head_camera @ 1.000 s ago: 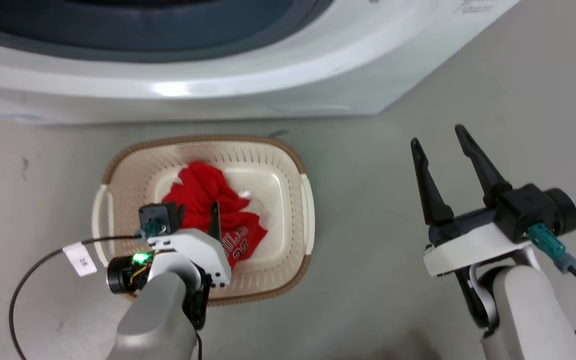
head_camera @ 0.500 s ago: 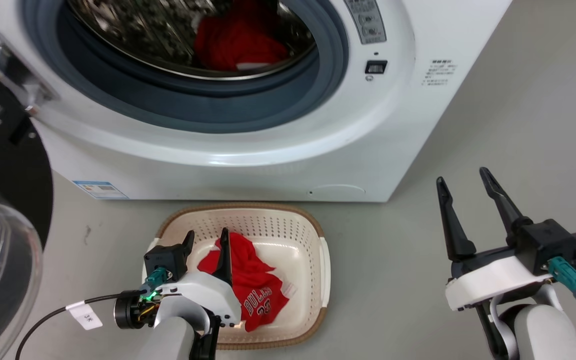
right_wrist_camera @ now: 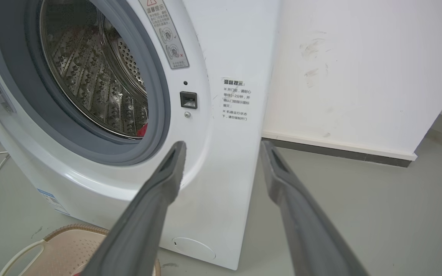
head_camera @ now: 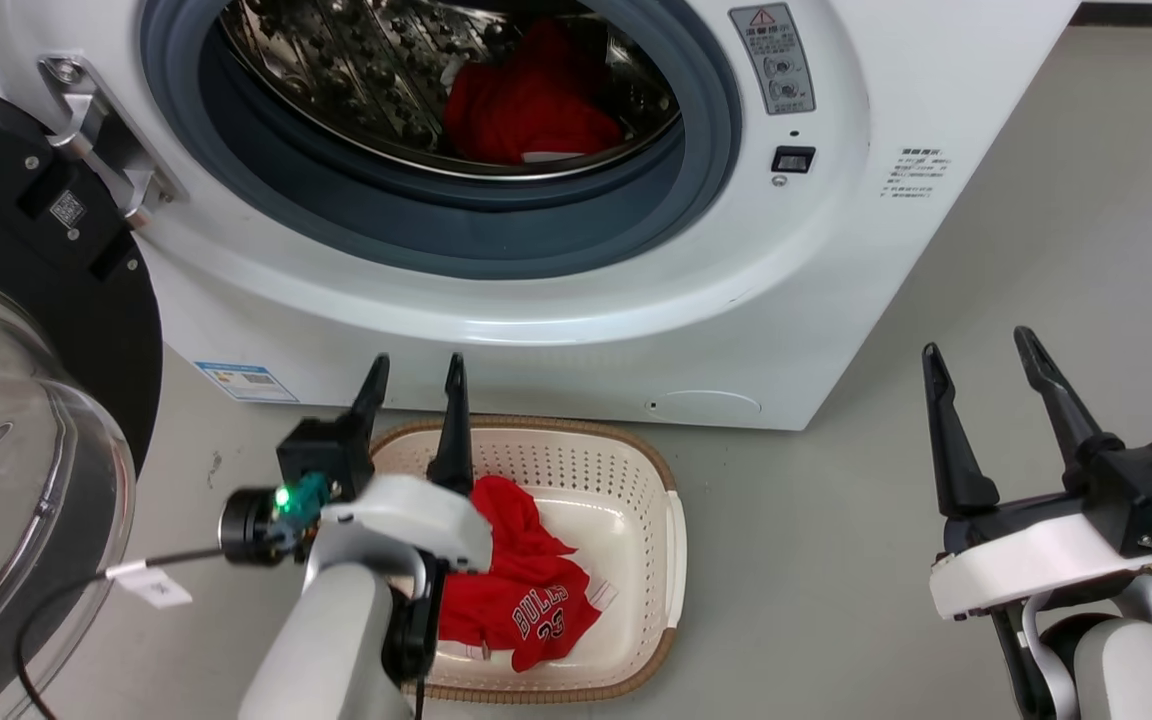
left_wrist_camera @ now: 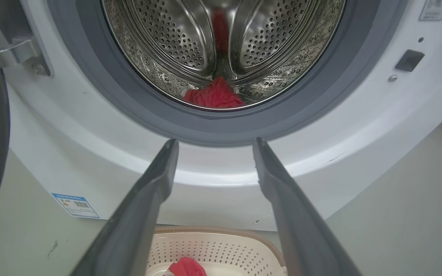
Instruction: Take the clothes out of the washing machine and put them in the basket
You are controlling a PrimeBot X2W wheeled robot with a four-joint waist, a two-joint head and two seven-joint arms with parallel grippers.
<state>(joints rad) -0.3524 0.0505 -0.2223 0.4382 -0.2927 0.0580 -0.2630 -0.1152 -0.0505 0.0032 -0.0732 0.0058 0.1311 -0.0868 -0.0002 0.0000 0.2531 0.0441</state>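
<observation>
**Head view.** I see the washing machine (head_camera: 836, 300) with its door (head_camera: 36, 330) swung open at my left. A red garment (head_camera: 526, 115) lies low in the drum (head_camera: 336, 80), behind the grey ring (head_camera: 536, 225). The basket (head_camera: 576, 462) stands on the floor (head_camera: 816, 560) just in front of the machine. A red jersey (head_camera: 526, 600) marked 23 lies crumpled in it, toward its left half.

**Left gripper** (head_camera: 417, 362). It hangs over the basket's rear left rim. The 2 jaws stand fully apart with nothing between them, tips pointing at the machine's front below the ring. The jersey lies beneath and behind the jaws, and the wrist housing hides part of it. In the left wrist view the garment in the drum shows above the gap between the jaws, well beyond their tips. The top of the jersey shows at the bottom edge between them.

**Right gripper** (head_camera: 975, 342). It hangs over bare floor to the right of the basket. Its jaws are likewise apart and holding nothing, well away from both red pieces. In the right wrist view they point toward the machine's right front corner.
</observation>
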